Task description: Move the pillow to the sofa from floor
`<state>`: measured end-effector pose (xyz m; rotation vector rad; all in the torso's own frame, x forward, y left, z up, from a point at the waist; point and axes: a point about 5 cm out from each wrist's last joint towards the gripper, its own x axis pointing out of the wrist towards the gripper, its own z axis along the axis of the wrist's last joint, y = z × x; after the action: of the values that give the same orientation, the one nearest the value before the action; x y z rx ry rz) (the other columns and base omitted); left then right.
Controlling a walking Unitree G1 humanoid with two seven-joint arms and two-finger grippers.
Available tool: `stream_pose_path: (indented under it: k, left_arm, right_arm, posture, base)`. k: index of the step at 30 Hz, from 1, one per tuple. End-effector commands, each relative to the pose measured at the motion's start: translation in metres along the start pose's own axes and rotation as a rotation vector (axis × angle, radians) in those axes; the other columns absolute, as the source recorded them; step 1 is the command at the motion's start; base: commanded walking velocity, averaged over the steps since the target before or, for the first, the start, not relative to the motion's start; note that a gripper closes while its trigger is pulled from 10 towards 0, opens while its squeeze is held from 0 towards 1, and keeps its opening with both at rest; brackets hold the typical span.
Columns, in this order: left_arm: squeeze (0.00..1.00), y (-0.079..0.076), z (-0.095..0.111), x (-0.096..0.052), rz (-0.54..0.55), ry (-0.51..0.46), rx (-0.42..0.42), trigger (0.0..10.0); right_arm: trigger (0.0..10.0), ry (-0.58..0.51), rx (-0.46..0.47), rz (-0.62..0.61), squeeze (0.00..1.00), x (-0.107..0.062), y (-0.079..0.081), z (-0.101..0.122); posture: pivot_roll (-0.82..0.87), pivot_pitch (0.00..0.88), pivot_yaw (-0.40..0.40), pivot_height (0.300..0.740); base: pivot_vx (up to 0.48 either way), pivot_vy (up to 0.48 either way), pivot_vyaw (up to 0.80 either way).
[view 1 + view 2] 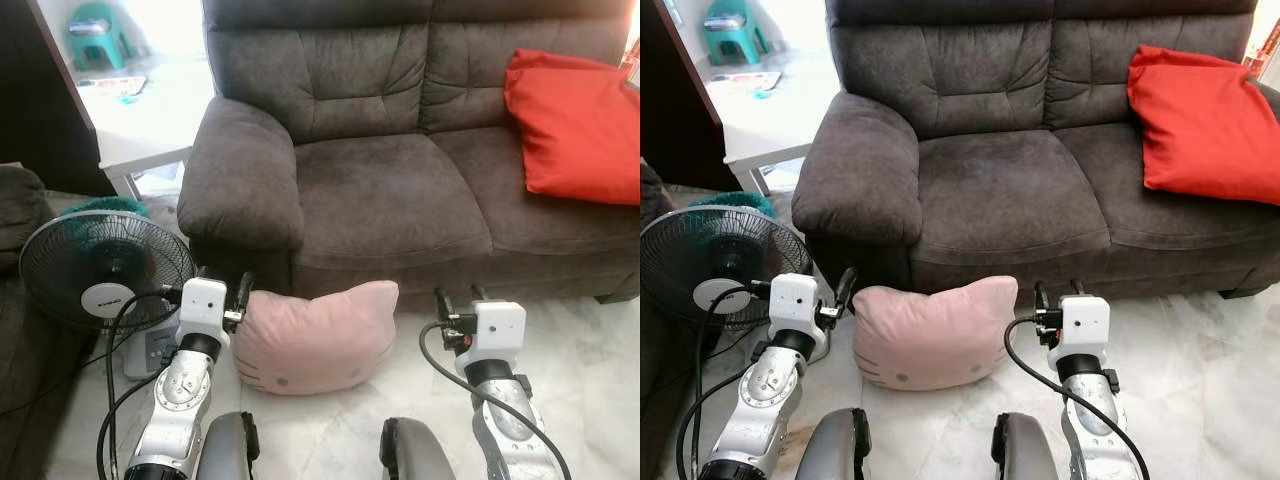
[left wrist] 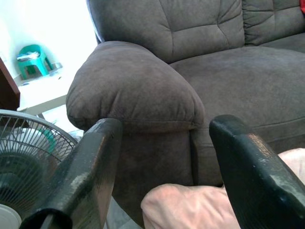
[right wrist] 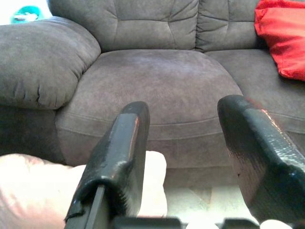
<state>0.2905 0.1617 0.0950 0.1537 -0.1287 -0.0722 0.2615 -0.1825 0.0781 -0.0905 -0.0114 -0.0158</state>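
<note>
Two open end effectors, left (image 1: pixel 223 287) and right (image 1: pixel 458 297), flanking one pink pillow (image 1: pixel 315 338), seemingly untouched.

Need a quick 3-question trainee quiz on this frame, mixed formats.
1. True or false: the pink cat-face pillow already lies on the sofa seat.
2. Which cushion sits on the sofa's right end? A) red cushion B) blue cushion C) striped cushion
3. Fill in: the left gripper and right gripper flank the pillow with fingers ____.

Key:
1. False; it stands on the floor against the sofa front.
2. A
3. open
</note>
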Motion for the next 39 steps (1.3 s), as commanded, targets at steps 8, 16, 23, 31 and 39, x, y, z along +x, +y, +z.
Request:
stream_pose_path:
  k: [8,16,23,31,39]
  left_arm:
    - [0.0,0.001,-0.002,0.0,0.015,0.01,-0.014,10.0]
    - [0.0,0.001,-0.003,0.001,0.017,0.015,-0.017,10.0]
    - [0.0,0.0,-0.004,0.001,0.012,0.02,-0.028,10.0]
    - [0.0,0.002,-0.013,0.001,0.024,0.08,-0.031,10.0]
    - [0.0,0.002,-0.014,0.0,0.017,0.09,-0.018,10.0]
  right_arm:
    - [10.0,0.014,0.0,0.026,0.0,0.004,0.004,0.0]
    - [10.0,0.002,-0.008,0.039,0.0,0.005,0.005,0.001]
    - [10.0,0.001,-0.012,0.042,0.0,0.004,0.005,0.001]
    - [10.0,0.023,-0.018,0.064,0.0,0.003,0.007,-0.003]
    - [10.0,0.021,-0.017,0.066,0.0,0.004,0.006,-0.001]
  posture:
    - [-0.01,0.023,-0.001,0.499]
    - [-0.01,0.027,-0.003,0.465]
    - [-0.01,0.03,-0.005,0.465]
    - [-0.01,0.031,-0.006,0.465]
    - [-0.01,0.033,-0.006,0.465]
  base:
    - [0.0,0.0,0.0]
    - [0.0,0.0,0.0]
    - [0.0,0.0,0.0]
    - [0.034,0.0,0.0]
    - [0.334,0.0,0.0]
